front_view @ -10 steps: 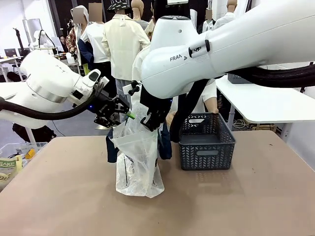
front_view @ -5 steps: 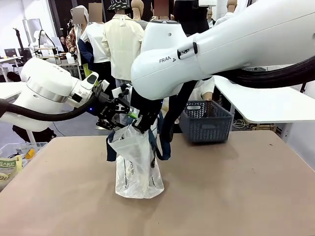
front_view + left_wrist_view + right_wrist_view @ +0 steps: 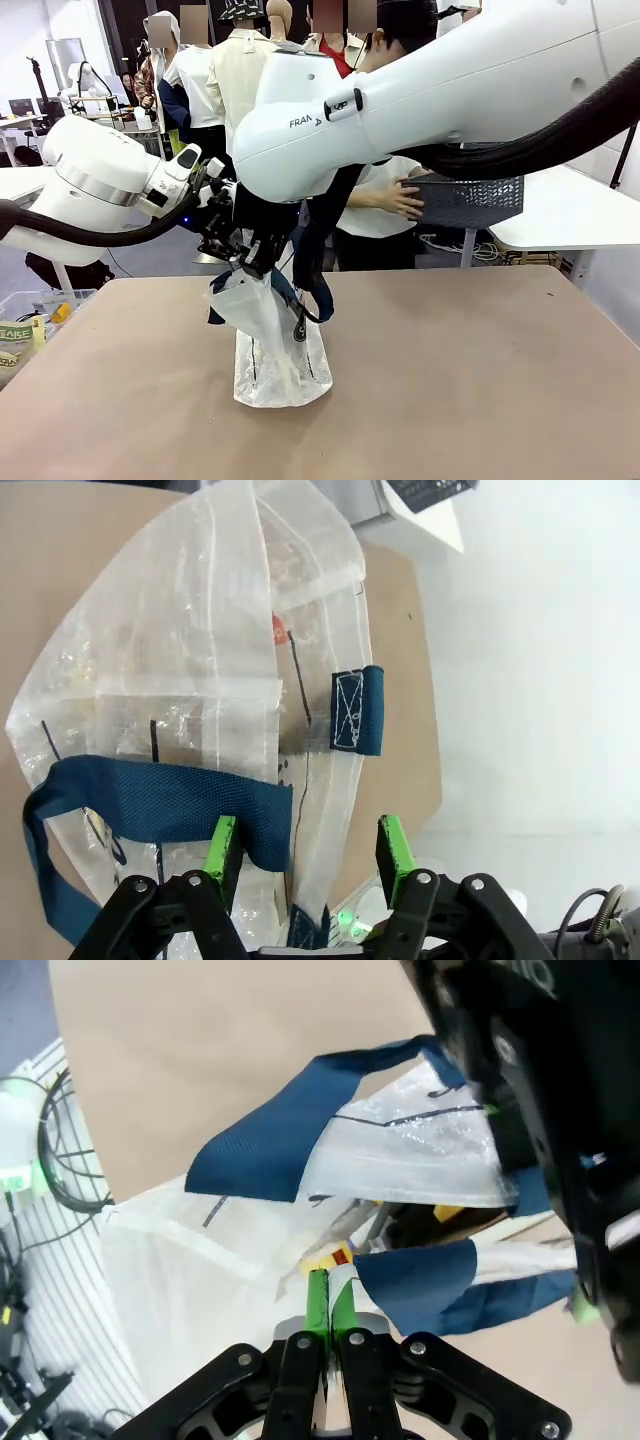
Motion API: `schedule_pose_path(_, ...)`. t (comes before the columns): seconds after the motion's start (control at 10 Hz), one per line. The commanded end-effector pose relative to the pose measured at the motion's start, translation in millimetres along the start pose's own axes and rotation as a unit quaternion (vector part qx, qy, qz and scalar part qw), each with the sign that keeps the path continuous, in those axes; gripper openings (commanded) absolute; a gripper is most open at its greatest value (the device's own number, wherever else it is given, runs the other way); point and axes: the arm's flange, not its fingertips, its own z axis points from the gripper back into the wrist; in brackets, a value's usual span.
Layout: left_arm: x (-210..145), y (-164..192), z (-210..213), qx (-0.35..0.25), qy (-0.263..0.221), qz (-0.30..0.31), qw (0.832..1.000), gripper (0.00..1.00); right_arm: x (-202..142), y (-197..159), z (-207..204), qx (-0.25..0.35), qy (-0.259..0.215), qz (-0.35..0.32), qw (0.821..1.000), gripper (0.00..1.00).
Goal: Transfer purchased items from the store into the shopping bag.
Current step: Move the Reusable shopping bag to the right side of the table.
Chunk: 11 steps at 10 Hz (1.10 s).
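While the shopping bag (image 3: pixel 272 340) stands upright near the middle of the desk (image 3: pixel 480 390), both claws work at its mouth, close together. The left claw (image 3: pixel 308 842) comes in from the left with its green pads spread partway, straddling the bag's rim: a navy strap handle (image 3: pixel 150 800) and the crinkled film lie between the pads, though I cannot tell whether they press on it. The right claw (image 3: pixel 330 1300) hangs down over the top of the bag from the other side, its pads pressed together; whether a fold of the rim is nipped between them is unclear. Just past its tips, something small in yellow and red (image 3: pixel 328 1256) shows inside the bag, probably one of the purchased items.

Farther off, past the far edge of the desk and to the right, a person's hand (image 3: pixel 398 196) holds the dark grey basket (image 3: pixel 465 201) up in the air, well apart from the bag. In my judgement the next move turns on that gap: the basket lies beyond and right of both claws, its long side roughly across the view, and the right arm is the nearer to it.
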Motion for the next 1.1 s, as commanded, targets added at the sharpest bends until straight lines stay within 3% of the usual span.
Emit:
schedule_pose_path(0.0, -5, 9, -4, -0.031, -0.003, -0.014, 0.999, 0.7, 8, -5, -2, 0.018, 0.006, 0.013, 1.0, 0.0)
schedule_pose_path(0.3, -7, 7, -8, -0.025, 0.009, -0.032, 0.999, 0.7, 18, 3, -3, 0.018, 0.004, 0.028, 0.999, 0.0)
schedule_pose_path(0.6, -6, 4, -18, 0.049, 0.018, -0.017, 0.998, 0.7, 18, 9, 0, 0.013, -0.001, 0.039, 0.999, 0.0)
schedule_pose_path(0.9, -6, 2, -19, 0.077, 0.009, -0.009, 0.997, 0.11, 14, 8, 2, 0.011, -0.004, 0.031, 0.999, 0.0)
schedule_pose_path(1.0, -7, 2, -20, 0.077, 0.009, -0.007, 0.997, 0.0, 14, 8, 3, 0.011, -0.004, 0.03, 0.999, 0.0)
